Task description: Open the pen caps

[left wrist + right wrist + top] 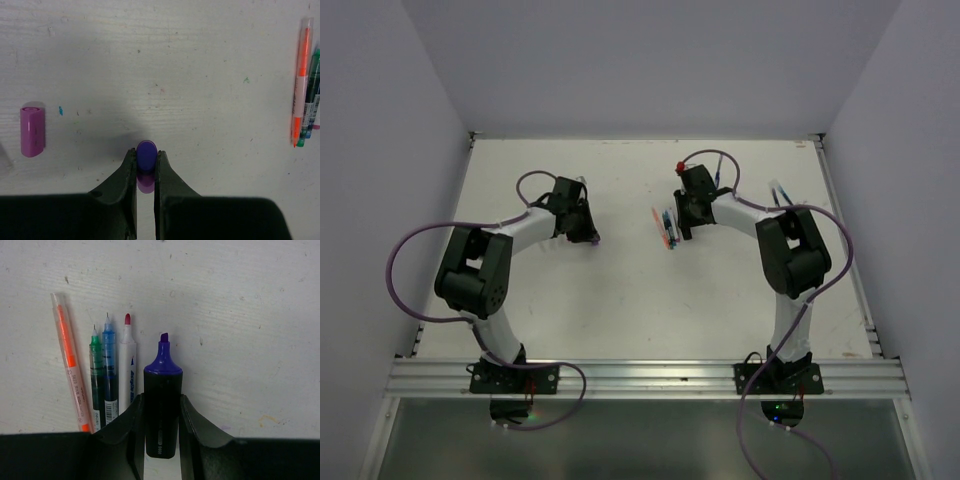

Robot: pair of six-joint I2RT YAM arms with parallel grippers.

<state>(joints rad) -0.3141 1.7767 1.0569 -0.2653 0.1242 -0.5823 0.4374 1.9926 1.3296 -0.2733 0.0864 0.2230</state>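
Note:
My left gripper is shut on a small purple marker cap, held end-on just above the table. A second, pink-purple cap lies loose on the table to its left. My right gripper is shut on a stubby dark marker whose purple tip is bare and points away. Beside it on the left lie an orange pen, a green pen, a blue pen and a white red-tipped marker, all with bare tips. In the top view the grippers are apart, with the pens by the right one.
The white table has raised rails at the right edge and the near edge. A small white and blue item lies at the right behind the right arm. The orange and green pens also show at the right of the left wrist view.

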